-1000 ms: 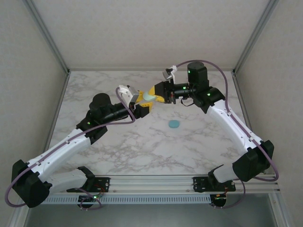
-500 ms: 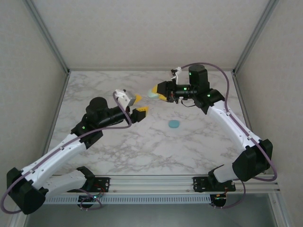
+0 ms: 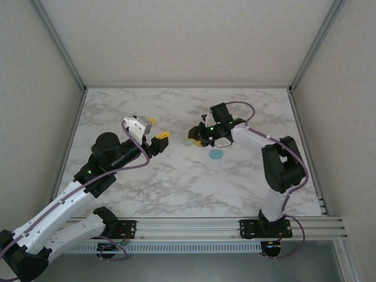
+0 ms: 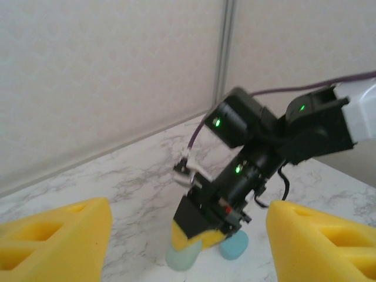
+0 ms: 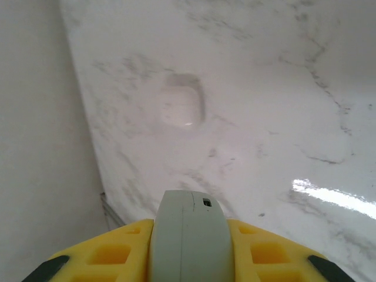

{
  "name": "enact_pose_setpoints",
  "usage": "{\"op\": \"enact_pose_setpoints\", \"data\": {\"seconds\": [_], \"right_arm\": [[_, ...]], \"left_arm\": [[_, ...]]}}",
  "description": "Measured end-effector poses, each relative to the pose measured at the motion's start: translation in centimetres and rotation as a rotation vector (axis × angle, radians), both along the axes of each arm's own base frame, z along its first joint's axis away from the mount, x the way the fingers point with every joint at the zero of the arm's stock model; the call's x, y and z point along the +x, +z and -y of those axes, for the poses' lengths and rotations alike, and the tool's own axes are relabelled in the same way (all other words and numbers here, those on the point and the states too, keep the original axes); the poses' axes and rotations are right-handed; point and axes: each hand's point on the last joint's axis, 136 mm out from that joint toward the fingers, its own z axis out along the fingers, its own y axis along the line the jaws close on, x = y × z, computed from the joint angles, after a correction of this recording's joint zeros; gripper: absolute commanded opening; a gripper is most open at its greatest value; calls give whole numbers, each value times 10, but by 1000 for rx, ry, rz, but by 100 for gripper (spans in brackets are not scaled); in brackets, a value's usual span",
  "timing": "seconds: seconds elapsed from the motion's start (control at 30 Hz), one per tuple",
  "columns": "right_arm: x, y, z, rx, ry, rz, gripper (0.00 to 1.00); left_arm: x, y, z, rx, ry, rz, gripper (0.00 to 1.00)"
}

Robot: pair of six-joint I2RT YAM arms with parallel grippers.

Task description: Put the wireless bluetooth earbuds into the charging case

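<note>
The step in hand is judged to be the setting down of the pale green charging case (image 3: 188,142), which is clamped between the yellow fingers of the right gripper (image 3: 192,137) low over the marble table (image 3: 176,182). Whether it already touches the marble cannot be told. To be done well, the case should be brought down level and let go only once it is borne by the table — a release from any height is likely to send so smooth a pebble sliding. The blue-teal case (image 3: 216,154), lying just beside, should be kept clear of. The left gripper (image 3: 156,130) is held with its jaws wide apart and nothing between them, near the right one but not touching it. The gripped case is seen as a rounded, matt, grey-green shell with a fine seam — it appears shut, so whether earbuds lie inside cannot be told. A white case (image 5: 182,107) lies farther off on the marble.
</note>
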Motion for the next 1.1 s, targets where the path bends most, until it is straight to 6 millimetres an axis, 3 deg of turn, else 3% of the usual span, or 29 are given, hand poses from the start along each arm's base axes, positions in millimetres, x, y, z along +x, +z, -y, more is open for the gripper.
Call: {"op": "enact_pose_setpoints", "data": {"seconds": [0.17,0.3,0.63,0.83,1.1], "right_arm": [[-7,-45,-12,-50,41,-66,23],[-1,-64,-21,-63,63,-73,24],[2,-70,-18,-105,93,-24,30],[1,-72,-14,-133,111,-5,42],[-3,-74,5,-245,99,6,55]], "left_arm": [[4,-7,-2,11,23,-28,70],[5,-12,-2,22,30,-41,70],[7,-16,-5,33,52,-52,70],[8,-16,-5,34,53,-52,70],[11,-23,-3,50,53,-71,73]]}}
